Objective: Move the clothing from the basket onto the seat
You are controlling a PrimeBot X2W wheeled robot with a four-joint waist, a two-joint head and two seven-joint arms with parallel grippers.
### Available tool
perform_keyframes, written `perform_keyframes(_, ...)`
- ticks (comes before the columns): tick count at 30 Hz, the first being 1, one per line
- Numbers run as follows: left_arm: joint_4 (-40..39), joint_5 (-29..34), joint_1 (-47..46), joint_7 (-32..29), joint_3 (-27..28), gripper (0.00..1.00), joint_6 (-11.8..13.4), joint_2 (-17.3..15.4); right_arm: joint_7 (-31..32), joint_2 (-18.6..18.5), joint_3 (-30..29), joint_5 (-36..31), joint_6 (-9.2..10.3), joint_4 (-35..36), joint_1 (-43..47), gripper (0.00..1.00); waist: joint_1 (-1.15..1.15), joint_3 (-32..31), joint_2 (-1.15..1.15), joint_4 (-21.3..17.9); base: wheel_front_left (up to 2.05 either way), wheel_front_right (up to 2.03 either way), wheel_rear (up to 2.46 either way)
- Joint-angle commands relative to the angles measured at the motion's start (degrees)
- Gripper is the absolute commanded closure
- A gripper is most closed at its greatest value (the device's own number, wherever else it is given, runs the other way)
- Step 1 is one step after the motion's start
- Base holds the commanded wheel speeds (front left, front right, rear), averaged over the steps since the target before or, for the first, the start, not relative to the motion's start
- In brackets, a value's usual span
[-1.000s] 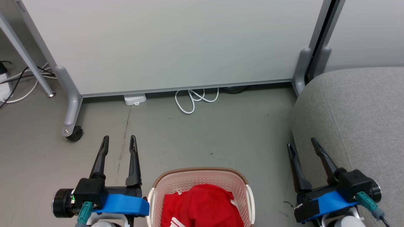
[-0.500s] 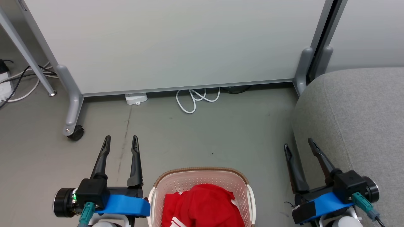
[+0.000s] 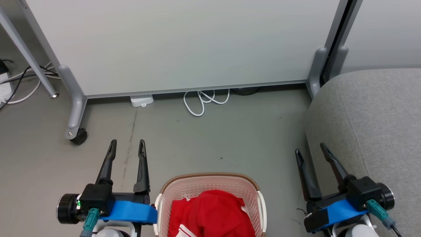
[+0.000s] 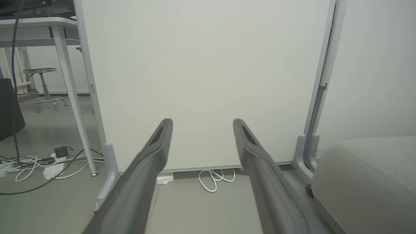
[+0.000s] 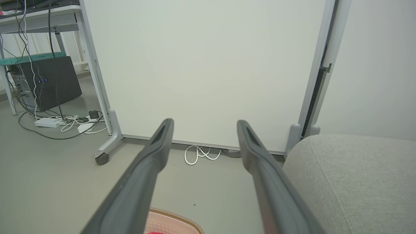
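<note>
Red clothing [image 3: 213, 214] lies heaped in the basket [image 3: 210, 174], which I log between my left claw [image 3: 127, 142] and right claw [image 3: 310, 148], both spread wide and empty, seat [image 3: 371, 125] beside the right.

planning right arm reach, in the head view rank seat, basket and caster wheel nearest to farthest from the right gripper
From the right gripper:
1. seat, just to its right
2. basket, to its left, bottom centre
3. caster wheel, far left

Long dark fingers [image 3: 142, 168], blue wrist brackets [image 3: 130, 212], teal cable plugs [image 3: 89, 221]
</note>
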State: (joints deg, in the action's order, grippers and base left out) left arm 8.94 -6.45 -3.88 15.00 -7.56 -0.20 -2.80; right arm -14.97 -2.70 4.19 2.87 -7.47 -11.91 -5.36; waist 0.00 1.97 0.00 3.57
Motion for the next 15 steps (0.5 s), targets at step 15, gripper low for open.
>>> perform_keyframes(15,9.79,3.49,-12.17,0.23,-4.73,0.00,-5.77,-1.52,-0.33,-0.32,-0.23,0.28,-0.04,1.30,-3.70,0.00,0.00,6.07,0.00,-1.48,0.00,0.00,0.00)
